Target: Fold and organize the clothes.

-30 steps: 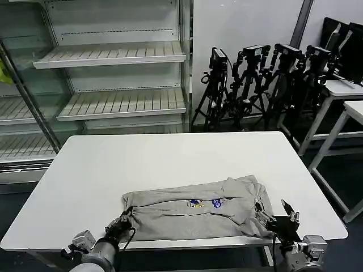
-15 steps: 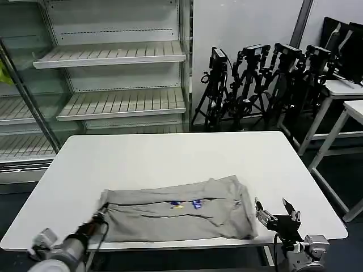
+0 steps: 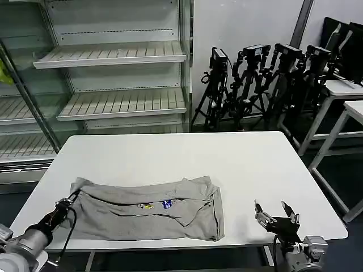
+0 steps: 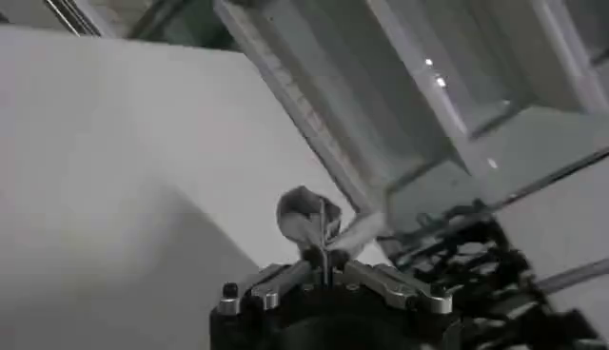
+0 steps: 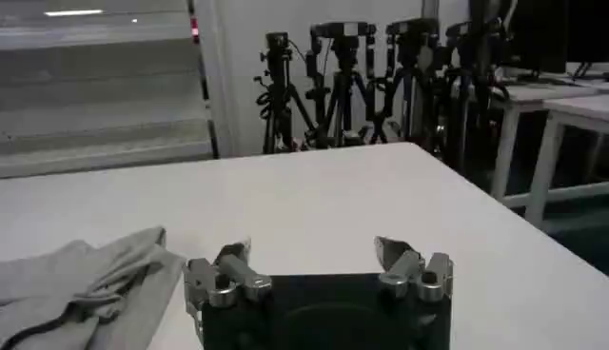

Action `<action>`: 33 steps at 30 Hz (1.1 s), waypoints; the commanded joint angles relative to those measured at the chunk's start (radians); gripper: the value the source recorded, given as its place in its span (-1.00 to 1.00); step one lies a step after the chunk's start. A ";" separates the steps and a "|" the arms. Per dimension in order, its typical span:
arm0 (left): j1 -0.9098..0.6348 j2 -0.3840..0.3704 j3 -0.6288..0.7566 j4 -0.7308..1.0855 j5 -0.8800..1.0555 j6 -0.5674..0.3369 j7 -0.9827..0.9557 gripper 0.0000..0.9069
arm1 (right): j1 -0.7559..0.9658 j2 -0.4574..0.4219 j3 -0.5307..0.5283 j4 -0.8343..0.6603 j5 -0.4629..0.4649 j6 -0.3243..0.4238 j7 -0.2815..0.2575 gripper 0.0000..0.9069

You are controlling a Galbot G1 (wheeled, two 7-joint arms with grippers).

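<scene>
A light grey shirt (image 3: 147, 207) lies flattened and partly folded on the front left of the white table (image 3: 187, 153), its small coloured chest print facing up. My left gripper (image 3: 69, 201) is at the shirt's left end, shut on a pinch of the grey cloth (image 4: 303, 214). My right gripper (image 3: 276, 214) hovers over the table's front right, open and empty, clear of the shirt's right edge. From the right wrist, the shirt (image 5: 81, 285) lies off to one side of the open right gripper (image 5: 312, 255).
Metal shelving (image 3: 113, 56) stands behind the table on the left. A row of black tripods (image 3: 255, 79) lines the back right, with other white tables (image 3: 346, 96) beyond. The table's back half and right side are bare.
My left gripper has dragged the shirt leftward across the table, well away from the right gripper. The right gripper has stayed in place, open.
</scene>
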 commanded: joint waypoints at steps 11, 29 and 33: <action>-0.153 -0.250 0.608 -0.013 0.181 -0.040 0.033 -0.96 | 0.002 0.028 -0.031 -0.002 -0.037 0.010 -0.002 1.00; -0.278 -0.308 0.793 0.178 0.419 -0.058 0.051 1.00 | 0.036 0.030 -0.045 -0.033 -0.031 0.010 -0.004 1.00; -0.282 -0.297 0.804 0.121 0.453 -0.071 0.070 1.00 | 0.042 0.030 -0.053 -0.042 -0.033 0.009 -0.004 1.00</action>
